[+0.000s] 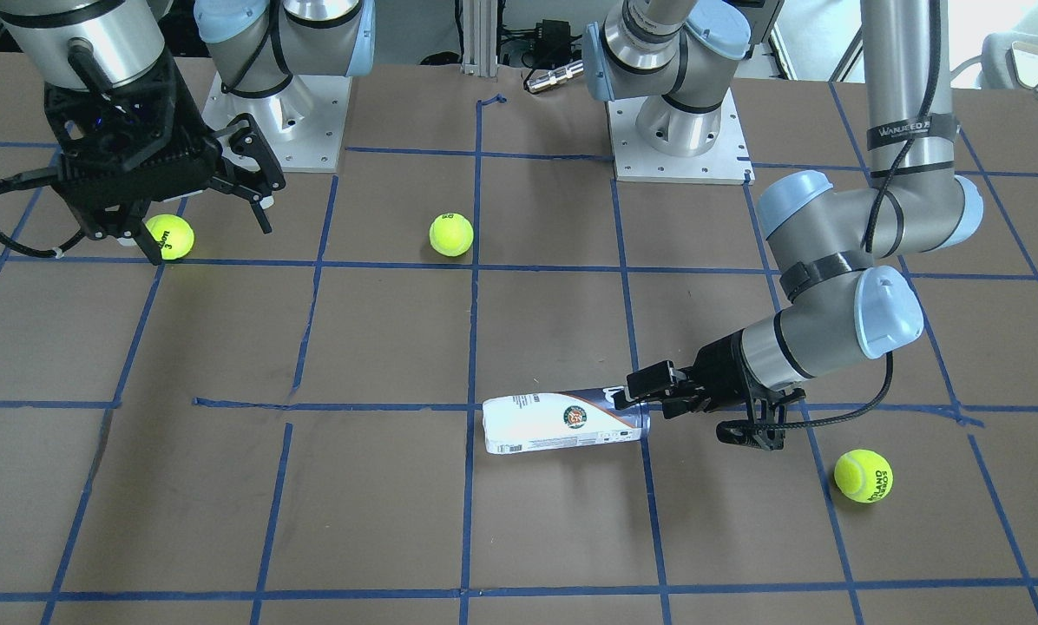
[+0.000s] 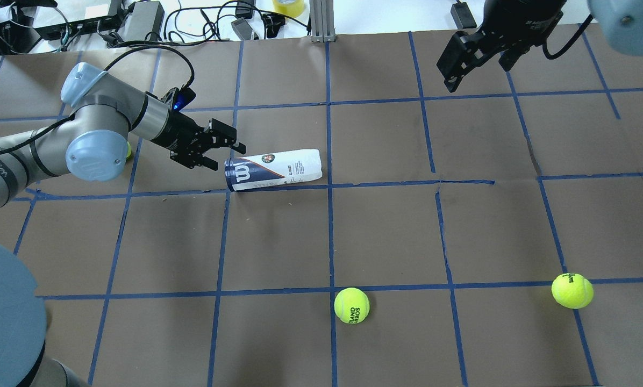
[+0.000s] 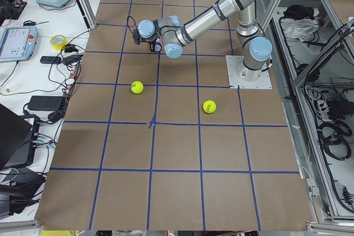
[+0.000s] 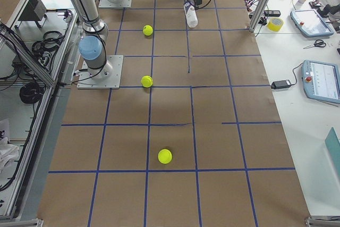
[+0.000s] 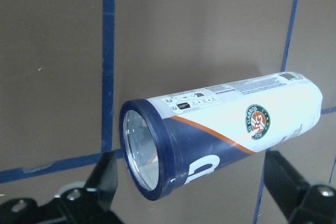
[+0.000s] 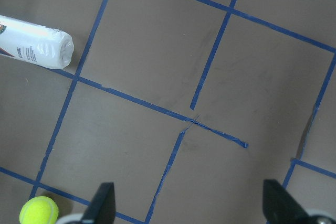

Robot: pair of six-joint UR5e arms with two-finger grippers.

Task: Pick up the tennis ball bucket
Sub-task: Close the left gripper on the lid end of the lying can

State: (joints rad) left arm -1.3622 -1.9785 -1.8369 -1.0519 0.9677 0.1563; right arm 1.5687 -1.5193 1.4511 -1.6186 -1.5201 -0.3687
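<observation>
The tennis ball bucket point(image 2: 273, 169) lies on its side on the brown table, navy end toward my left arm. It also shows in the front view point(image 1: 562, 423), the left wrist view point(image 5: 220, 129), the right wrist view point(image 6: 37, 45) and the right side view point(image 4: 190, 14). My left gripper point(image 2: 227, 156) is open and low at the navy rim, its fingers point(image 5: 105, 177) above and just short of that end, not closed on it; it also shows in the front view point(image 1: 645, 399). My right gripper point(image 2: 480, 64) is open and empty, high over the far right of the table point(image 1: 211, 221).
Four yellow-green tennis balls lie on the table: one near the middle point(image 2: 351, 305), two at the right point(image 2: 572, 290), one behind my left arm point(image 1: 863, 475). Blue tape lines point(image 2: 329, 231) grid the surface. Cables and boxes point(image 2: 85, 21) lie beyond the far edge.
</observation>
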